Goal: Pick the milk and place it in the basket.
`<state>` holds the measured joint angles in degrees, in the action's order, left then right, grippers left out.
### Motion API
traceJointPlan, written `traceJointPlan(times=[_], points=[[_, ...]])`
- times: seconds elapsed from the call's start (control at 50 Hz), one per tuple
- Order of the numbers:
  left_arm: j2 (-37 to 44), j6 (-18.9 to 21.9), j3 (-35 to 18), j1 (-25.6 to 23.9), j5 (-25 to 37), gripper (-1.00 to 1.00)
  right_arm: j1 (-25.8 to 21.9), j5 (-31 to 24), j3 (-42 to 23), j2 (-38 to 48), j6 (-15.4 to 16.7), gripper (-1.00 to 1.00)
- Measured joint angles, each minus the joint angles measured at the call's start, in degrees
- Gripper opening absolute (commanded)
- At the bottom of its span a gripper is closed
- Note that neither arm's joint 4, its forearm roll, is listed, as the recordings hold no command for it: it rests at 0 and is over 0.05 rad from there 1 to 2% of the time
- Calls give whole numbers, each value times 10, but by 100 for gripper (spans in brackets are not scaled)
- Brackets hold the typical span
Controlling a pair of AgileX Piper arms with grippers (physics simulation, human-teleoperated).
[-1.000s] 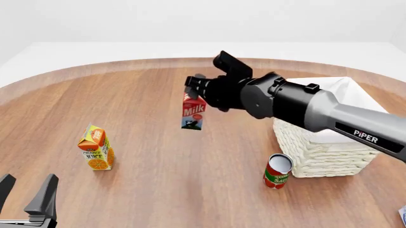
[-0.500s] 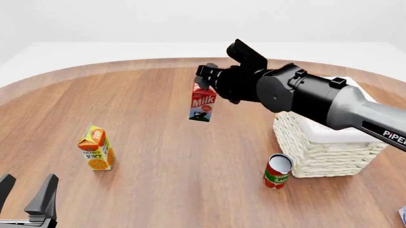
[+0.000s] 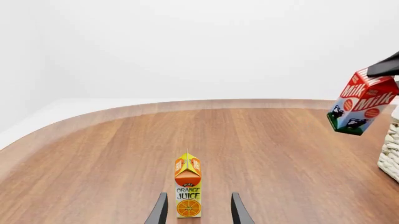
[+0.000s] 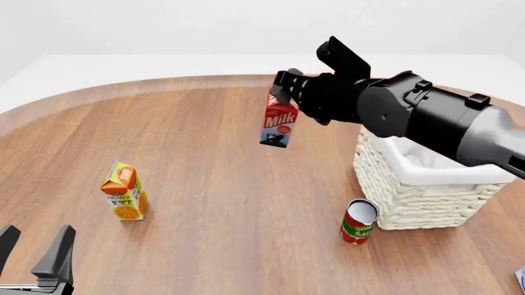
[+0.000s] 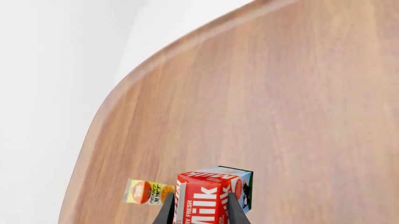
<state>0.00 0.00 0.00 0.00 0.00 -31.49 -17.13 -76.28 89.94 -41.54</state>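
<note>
Milk [image 4: 280, 123] tilted, gable pinched between right gripper's [image 4: 284, 92] fingers, above table [image 4: 205, 184]

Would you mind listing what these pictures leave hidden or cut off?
- Basket: front view, its inside is mostly covered by the right arm; left wrist view shows only an edge sliver.
- Milk: right wrist view, its lower part is cut off by the frame.
- Left tool: both views show only the finger ends.
- Small print on the orange juice carton: too small.
</note>
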Motion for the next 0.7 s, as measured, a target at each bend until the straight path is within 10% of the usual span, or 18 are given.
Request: traceJointPlan(times=[0.7], points=[[0,0,0,0,0,100,68,-37,12,-69,25,-100]])
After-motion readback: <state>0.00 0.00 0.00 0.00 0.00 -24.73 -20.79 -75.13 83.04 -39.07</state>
